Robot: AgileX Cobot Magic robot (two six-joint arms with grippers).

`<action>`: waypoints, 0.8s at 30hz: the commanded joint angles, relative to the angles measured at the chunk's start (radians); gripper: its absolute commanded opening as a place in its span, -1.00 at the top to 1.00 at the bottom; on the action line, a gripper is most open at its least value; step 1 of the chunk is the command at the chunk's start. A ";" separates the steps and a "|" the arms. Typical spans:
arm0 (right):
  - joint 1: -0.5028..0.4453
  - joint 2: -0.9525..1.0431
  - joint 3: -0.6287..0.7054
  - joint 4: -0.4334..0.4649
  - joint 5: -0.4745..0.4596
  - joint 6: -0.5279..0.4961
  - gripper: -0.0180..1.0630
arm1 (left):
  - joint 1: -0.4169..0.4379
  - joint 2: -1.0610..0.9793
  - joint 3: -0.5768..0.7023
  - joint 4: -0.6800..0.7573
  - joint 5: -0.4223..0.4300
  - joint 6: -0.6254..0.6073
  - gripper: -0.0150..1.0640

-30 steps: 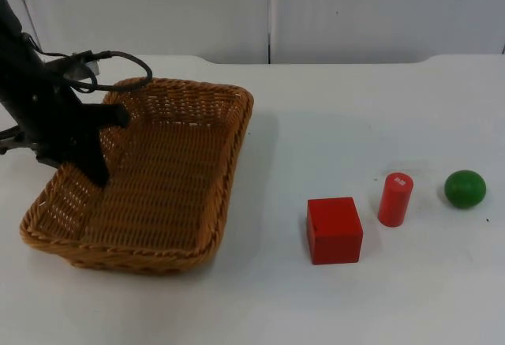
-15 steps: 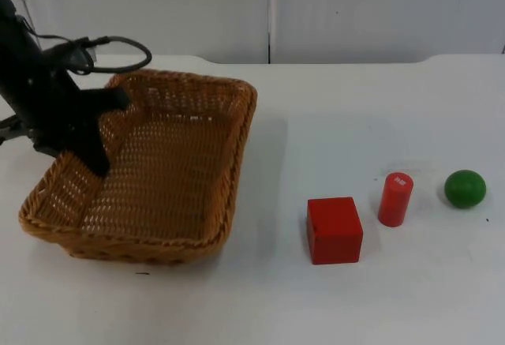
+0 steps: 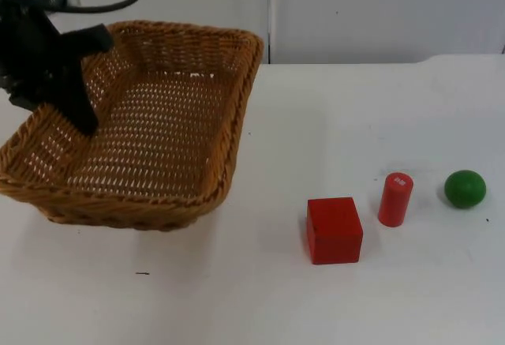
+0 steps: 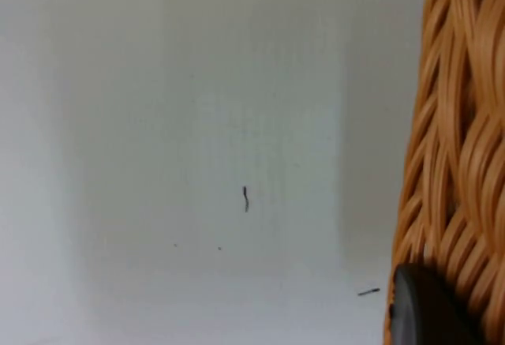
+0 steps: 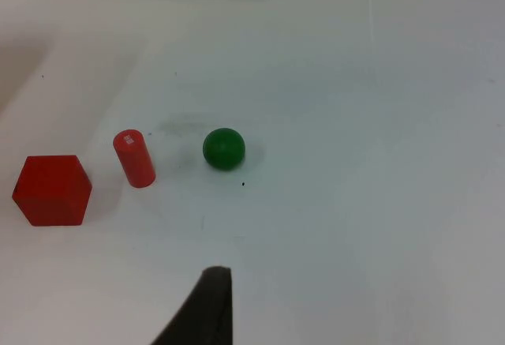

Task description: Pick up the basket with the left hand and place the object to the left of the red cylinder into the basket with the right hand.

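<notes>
One left gripper (image 3: 75,84) pinches wicker basket (image 3: 150,155) rim, lifted and tilted above table (image 3: 276,298). Red cube (image 3: 334,230) sits just left of red cylinder (image 3: 394,199). Right gripper jaws: cannot tell.

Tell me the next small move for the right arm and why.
Probably bring the right gripper down toward the red cube, which sits left of the red cylinder. The left gripper already holds the basket tilted above the table, while the cube sits untouched and the right arm waits well back from it.
</notes>
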 commanded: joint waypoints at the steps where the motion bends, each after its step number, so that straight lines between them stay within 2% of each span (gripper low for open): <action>1: -0.001 -0.004 0.000 -0.006 -0.003 -0.001 -0.98 | -0.004 -0.041 0.005 -0.033 0.018 -0.011 0.98; 10: -0.001 -0.004 0.000 -0.006 -0.003 -0.001 -0.98 | -0.004 -0.153 0.067 -0.106 0.040 -0.022 0.98; 24: -0.001 -0.004 0.000 -0.006 -0.003 -0.001 -0.98 | -0.004 -0.388 0.294 -0.156 0.037 -0.022 0.98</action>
